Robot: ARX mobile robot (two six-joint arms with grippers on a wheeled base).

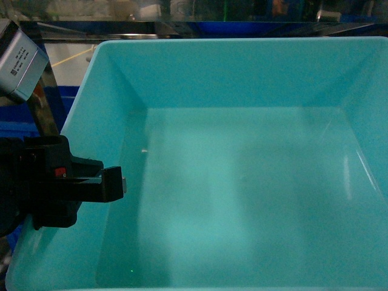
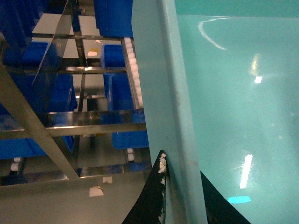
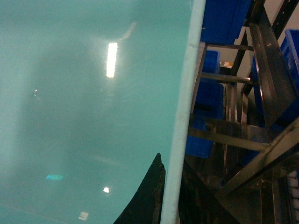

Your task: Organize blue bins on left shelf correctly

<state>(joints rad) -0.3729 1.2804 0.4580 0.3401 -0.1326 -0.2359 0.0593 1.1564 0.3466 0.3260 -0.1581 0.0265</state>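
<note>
A pale turquoise bin fills the head view, open top toward me, empty inside. My left gripper is shut on its left rim, one black finger outside the wall and the other inside, as the left wrist view shows. My right gripper is shut on the opposite rim in the same way; it is out of frame in the head view. Dark blue bins sit in the steel left shelf beyond the turquoise bin.
A steel beam of the rack crosses just above the bin's far rim. White roller tracks run beside the bin wall. More dark blue bins and slanted steel posts stand close on the right side.
</note>
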